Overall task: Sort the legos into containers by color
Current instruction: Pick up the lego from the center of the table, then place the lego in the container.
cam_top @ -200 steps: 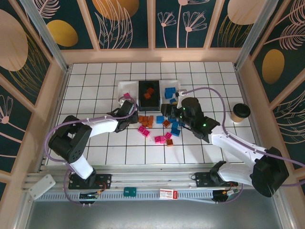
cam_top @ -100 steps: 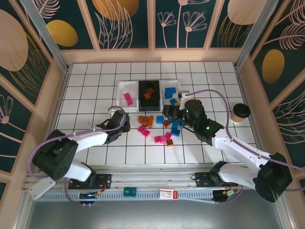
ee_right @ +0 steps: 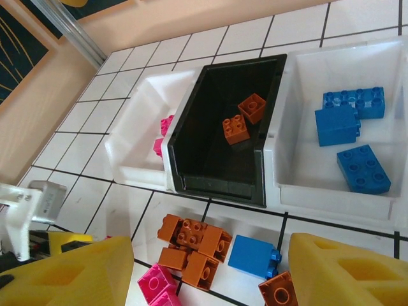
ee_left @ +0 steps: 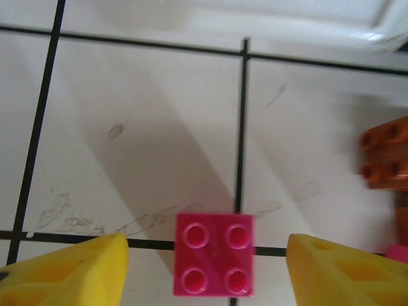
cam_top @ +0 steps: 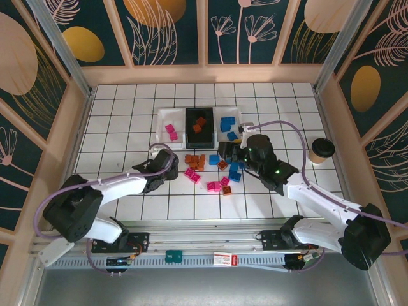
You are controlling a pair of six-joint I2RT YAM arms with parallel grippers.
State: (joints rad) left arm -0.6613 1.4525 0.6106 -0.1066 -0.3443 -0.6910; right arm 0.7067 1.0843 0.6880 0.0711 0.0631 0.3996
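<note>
Magenta two-by-two lego (ee_left: pixel 213 255) sits on the tile between the left gripper's (ee_left: pixel 205 245) parted yellow fingers. It's light, rigid, slick plastic, so pinch the flat side walls. Right gripper (ee_right: pixel 210 241) hangs spread wide over loose orange bricks (ee_right: pixel 191 245).

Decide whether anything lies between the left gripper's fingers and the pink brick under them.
Nothing visible does. The pink brick lies on bare white tile between the yellow fingers of the left gripper, with clear gaps on both sides.

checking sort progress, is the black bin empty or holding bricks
Not empty: two orange-brown bricks lie inside the black bin in the right wrist view.
</note>
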